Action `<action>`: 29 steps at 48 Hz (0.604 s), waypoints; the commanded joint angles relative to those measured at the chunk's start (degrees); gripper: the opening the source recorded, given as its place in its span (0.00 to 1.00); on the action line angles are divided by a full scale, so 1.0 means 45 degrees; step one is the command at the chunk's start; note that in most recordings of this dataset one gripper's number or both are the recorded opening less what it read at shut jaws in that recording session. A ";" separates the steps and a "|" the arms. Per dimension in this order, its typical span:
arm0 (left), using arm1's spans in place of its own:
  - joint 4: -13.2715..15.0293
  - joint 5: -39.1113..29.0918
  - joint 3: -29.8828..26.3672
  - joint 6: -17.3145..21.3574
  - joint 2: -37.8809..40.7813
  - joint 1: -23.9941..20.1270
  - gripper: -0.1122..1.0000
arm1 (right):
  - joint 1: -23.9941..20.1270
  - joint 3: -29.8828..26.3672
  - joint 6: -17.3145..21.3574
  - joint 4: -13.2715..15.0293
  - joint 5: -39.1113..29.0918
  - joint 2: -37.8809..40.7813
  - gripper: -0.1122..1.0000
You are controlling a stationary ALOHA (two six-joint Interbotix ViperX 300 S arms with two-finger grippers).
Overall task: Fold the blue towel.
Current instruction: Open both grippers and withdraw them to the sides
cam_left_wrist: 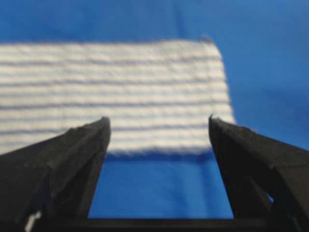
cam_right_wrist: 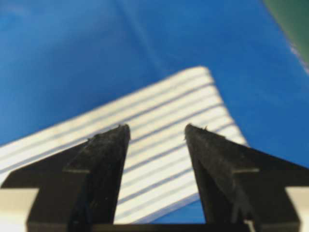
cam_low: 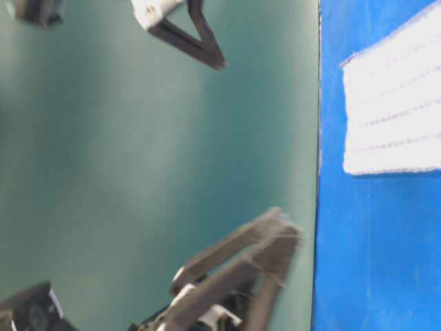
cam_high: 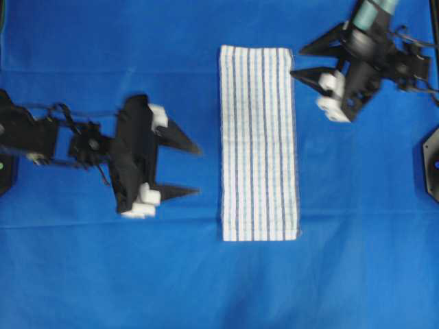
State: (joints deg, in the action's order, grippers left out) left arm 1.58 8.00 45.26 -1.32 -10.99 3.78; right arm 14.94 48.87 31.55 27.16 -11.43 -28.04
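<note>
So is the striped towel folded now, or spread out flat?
Folded: the blue towel lies as a narrow strip, and the right wrist view shows stacked layers at its edge.

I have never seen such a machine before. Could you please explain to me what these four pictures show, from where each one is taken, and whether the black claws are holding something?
This is a robot with two arms. Each arm ends in a gripper, a black claw with two fingers. The overhead picture looks straight down: the left gripper is on the left and the right gripper is at the upper right. Between them lies the blue towel, a white cloth with thin blue stripes, folded into a long narrow strip, flat on a plain blue sheet. The table-level picture is a blurred side view and shows only one towel end and parts of the claws. The last two pictures come from small cameras on the wrists, each looking out between its own fingers toward the towel. Both grippers are open and hold nothing; neither touches the towel.
</note>
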 commanded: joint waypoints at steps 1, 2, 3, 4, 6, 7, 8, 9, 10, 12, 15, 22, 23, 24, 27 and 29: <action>-0.0020 0.1074 0.0488 0.0059 -0.0801 -0.0469 0.78 | -0.0488 0.0352 0.0020 0.0020 0.0312 -0.0977 0.60; -0.0020 0.1230 0.0645 0.0078 -0.0937 -0.0547 0.78 | -0.0625 0.0469 0.0020 0.0020 0.0352 -0.1152 0.60; -0.0020 0.1406 0.0781 0.0098 -0.1055 -0.0645 0.78 | -0.0801 0.0645 0.0020 0.0020 0.0430 -0.1445 0.60; -0.0020 0.1543 0.0918 0.0098 -0.1172 -0.0762 0.78 | -0.0898 0.0781 0.0020 0.0020 0.0469 -0.1602 0.60; -0.0020 0.1738 0.1211 0.0078 -0.1426 -0.0957 0.78 | -0.1074 0.1055 0.0039 0.0020 0.0586 -0.1914 0.60; -0.0020 0.1816 0.1367 0.0059 -0.1562 -0.1074 0.78 | -0.1133 0.1191 0.0039 0.0020 0.0664 -0.2051 0.60; -0.0020 0.1914 0.1484 0.0020 -0.1699 -0.1172 0.78 | -0.1172 0.1328 0.0039 0.0020 0.0742 -0.2187 0.60; -0.0020 0.2051 0.1680 -0.0020 -0.1875 -0.1289 0.78 | -0.1191 0.1465 0.0059 0.0000 0.0840 -0.2285 0.60; -0.0020 0.2109 0.1797 -0.0020 -0.1973 -0.1367 0.78 | -0.1211 0.1602 0.0059 -0.0020 0.0957 -0.2402 0.60; 0.0020 0.2227 0.1992 -0.0039 -0.2168 -0.1484 0.78 | -0.1191 0.1875 0.0098 -0.0039 0.1152 -0.2578 0.60; 0.0020 0.2402 0.2168 -0.0059 -0.2344 -0.1621 0.78 | -0.1211 0.2227 0.0137 -0.0039 0.1504 -0.2773 0.60; 0.0020 0.2480 0.2188 -0.0059 -0.2305 -0.1699 0.78 | -0.1191 0.2383 0.0156 -0.0039 0.1680 -0.2813 0.60; 0.0039 0.2480 0.2168 -0.0059 -0.2285 -0.1699 0.78 | -0.1191 0.2363 0.0156 -0.0059 0.1660 -0.2813 0.60; 0.0039 0.2480 0.2148 -0.0059 -0.2246 -0.1699 0.78 | -0.1191 0.2363 0.0137 -0.0039 0.1680 -0.2793 0.60; 0.0039 0.2461 0.2051 -0.0059 -0.2109 -0.1699 0.78 | -0.1172 0.2363 0.0137 -0.0039 0.1680 -0.2793 0.60; 0.0039 0.2461 0.1992 -0.0059 -0.2031 -0.1699 0.78 | -0.1133 0.2363 0.0156 -0.0039 0.1660 -0.2813 0.60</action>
State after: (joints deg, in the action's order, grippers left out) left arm 1.67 18.63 55.72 -1.67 -20.39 -3.69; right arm 9.67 60.21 32.17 27.07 -4.39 -40.52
